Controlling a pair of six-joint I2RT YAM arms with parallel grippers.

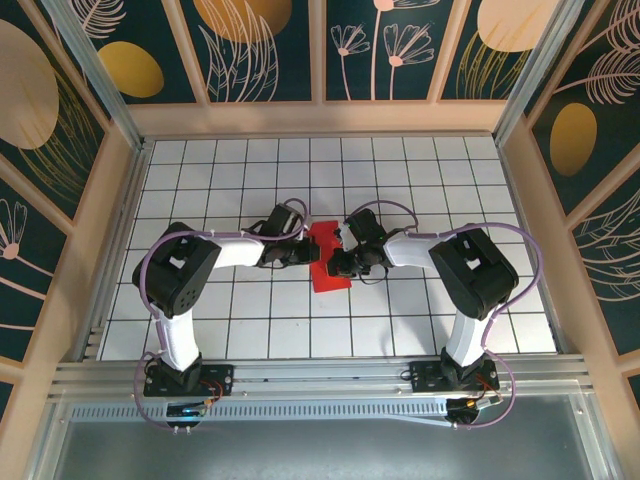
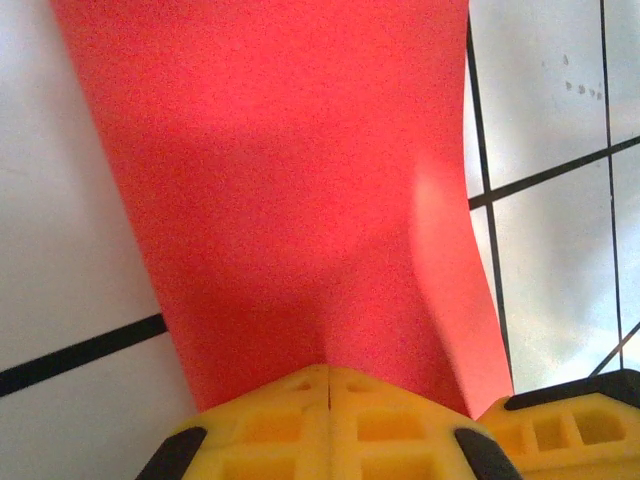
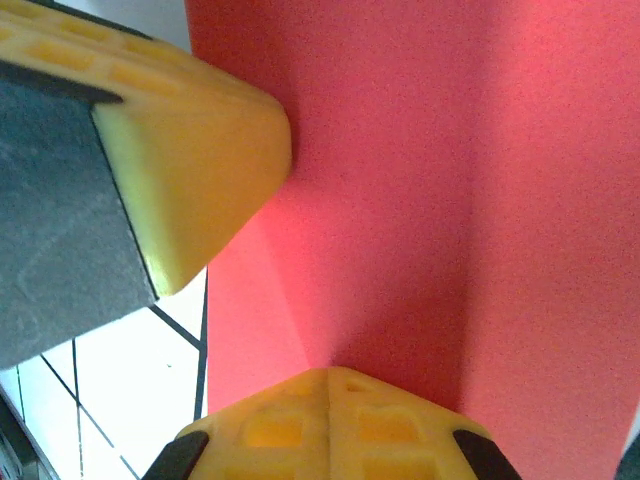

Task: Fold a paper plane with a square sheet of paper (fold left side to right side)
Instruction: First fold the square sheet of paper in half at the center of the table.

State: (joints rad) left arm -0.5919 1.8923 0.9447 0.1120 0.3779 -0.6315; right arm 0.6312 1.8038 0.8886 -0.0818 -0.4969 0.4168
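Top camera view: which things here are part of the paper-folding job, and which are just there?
Part of the job:
- square sheet of paper, red
- left end effector, shut, tip at the paper
- right end effector, shut, tip at the paper

Just there:
- gridded table
- patterned walls

- Top view: the arms' wrists cover the middle of the sheet of paper (image 1: 328, 272), so its outline cannot be told.
- Left wrist view: the frame's bottom edge cuts off the left end effector (image 2: 330, 385), and the sheet runs off the top.
- Right wrist view: the right end effector (image 3: 330, 388) is cut off the same way.
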